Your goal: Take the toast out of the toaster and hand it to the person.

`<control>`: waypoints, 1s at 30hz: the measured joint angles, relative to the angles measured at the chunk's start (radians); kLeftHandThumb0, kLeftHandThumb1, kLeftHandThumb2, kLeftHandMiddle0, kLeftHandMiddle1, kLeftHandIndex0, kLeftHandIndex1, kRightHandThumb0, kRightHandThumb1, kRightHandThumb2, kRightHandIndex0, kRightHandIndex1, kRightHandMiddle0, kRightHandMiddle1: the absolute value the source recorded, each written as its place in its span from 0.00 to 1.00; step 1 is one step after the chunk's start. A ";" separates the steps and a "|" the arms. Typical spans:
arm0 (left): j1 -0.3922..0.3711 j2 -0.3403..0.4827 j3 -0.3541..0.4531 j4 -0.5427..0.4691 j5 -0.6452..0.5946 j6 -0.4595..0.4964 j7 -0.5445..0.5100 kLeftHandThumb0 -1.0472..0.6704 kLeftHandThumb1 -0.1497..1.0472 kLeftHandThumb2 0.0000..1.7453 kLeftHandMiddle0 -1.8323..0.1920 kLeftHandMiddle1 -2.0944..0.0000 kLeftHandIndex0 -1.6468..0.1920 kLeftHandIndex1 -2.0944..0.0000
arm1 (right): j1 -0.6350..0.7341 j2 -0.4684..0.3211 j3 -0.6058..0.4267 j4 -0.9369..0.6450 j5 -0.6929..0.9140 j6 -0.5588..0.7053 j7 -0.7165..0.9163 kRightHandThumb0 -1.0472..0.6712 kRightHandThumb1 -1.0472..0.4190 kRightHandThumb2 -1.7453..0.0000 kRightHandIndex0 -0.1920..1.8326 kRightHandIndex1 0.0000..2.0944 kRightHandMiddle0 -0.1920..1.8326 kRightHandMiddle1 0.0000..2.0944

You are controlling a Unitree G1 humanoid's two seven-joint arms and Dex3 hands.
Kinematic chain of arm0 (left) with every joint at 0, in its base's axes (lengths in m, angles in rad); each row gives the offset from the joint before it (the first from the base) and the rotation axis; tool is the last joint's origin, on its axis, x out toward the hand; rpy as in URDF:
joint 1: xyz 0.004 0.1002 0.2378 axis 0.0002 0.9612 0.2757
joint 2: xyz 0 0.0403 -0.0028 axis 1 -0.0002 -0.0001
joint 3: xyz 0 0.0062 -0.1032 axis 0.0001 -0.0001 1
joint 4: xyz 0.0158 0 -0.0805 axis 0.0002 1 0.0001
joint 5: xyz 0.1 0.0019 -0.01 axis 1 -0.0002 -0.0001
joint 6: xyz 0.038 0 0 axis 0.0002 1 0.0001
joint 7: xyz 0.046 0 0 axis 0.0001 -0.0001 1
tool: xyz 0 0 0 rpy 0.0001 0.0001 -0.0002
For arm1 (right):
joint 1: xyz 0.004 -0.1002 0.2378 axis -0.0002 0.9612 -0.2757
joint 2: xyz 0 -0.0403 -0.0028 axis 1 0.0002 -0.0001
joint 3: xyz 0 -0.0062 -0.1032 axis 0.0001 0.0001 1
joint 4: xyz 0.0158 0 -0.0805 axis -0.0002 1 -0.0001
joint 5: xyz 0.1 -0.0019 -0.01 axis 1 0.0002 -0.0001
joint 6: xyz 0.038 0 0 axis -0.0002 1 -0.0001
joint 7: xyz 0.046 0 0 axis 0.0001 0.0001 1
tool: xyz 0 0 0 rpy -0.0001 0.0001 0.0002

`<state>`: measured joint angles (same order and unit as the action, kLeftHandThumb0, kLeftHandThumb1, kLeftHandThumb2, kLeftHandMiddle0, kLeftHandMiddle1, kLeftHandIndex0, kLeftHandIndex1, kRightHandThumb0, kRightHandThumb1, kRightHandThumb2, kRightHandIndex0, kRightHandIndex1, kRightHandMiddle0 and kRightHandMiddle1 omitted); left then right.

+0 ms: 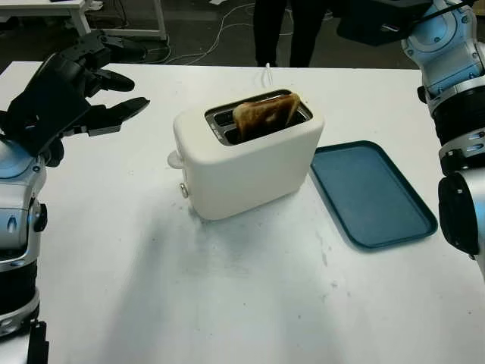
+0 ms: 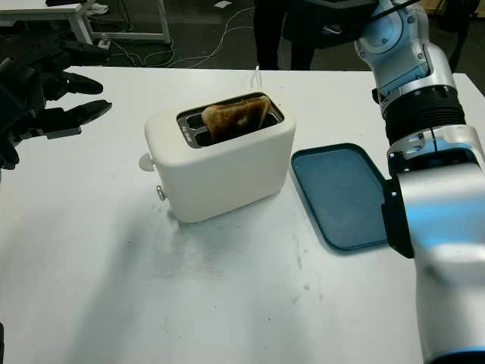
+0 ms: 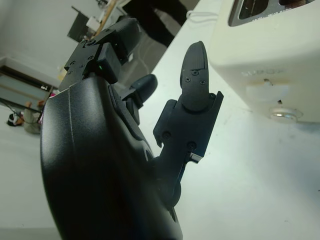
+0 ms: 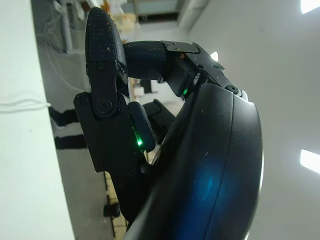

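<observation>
Left hand [image 1: 72, 95] is up over the far-left part of the bench [image 1: 227, 303], holding nothing, open, with its fingers [image 1: 114, 114] pointing toward the toaster [image 1: 246, 163] but well apart from it. From the left wrist cam you can see one finger [image 3: 197, 75] aimed at the toaster's end face [image 3: 270, 55], where the lever and a round knob sit, and there's plain bench between them.

Right hand [image 4: 150, 140] is raised up off the bench at the far right. In its wrist cam the fingers [image 4: 102, 80] look bent in toward the palm with nothing between them, so I'd call it curled on nothing. From the head cam it's mostly the right arm [image 2: 424, 152] coming down the right side, passing over the edge of the tray.

Toast [image 1: 265, 114] is still in the toaster, leaning in the front slot with its browned top poking out. Back slot looks empty. Toaster is cream coloured, sitting about mid-bench, turned at an angle.

Blue tray [image 1: 371, 193] lies flat just to the right of the toaster, nothing on it.

Person's dark legs [image 1: 286, 30] are standing past the far edge of the bench, behind the toaster. White cord [image 1: 267, 74] runs off the back of the bench there too.
</observation>
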<state>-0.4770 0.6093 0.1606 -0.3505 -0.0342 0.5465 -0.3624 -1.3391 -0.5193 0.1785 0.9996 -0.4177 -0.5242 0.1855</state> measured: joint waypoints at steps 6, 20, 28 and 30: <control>0.000 0.000 0.002 0.002 -0.002 0.000 0.000 0.45 0.74 0.24 0.88 0.45 0.80 0.62 | 0.045 0.004 0.038 -0.109 0.011 0.001 0.159 0.20 0.25 1.00 0.45 0.35 0.51 0.15; 0.000 0.000 0.003 0.001 -0.009 0.000 0.000 0.43 0.74 0.23 0.88 0.45 0.80 0.62 | 0.171 0.026 0.154 -0.313 -0.085 0.055 0.245 0.22 0.30 1.00 0.41 0.25 0.50 0.05; 0.000 0.000 0.003 0.002 -0.010 0.000 0.000 0.43 0.75 0.22 0.87 0.46 0.80 0.62 | 0.178 0.028 0.183 -0.268 -0.125 0.027 0.189 0.22 0.27 1.00 0.41 0.25 0.51 0.04; 0.000 0.000 0.003 0.002 -0.010 0.000 0.000 0.44 0.75 0.22 0.88 0.46 0.80 0.62 | 0.178 0.030 0.185 -0.252 -0.126 0.017 0.183 0.25 0.29 1.00 0.42 0.26 0.51 0.04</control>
<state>-0.4769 0.6092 0.1638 -0.3489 -0.0438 0.5466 -0.3622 -1.1609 -0.4894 0.3637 0.7477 -0.5433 -0.5070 0.3681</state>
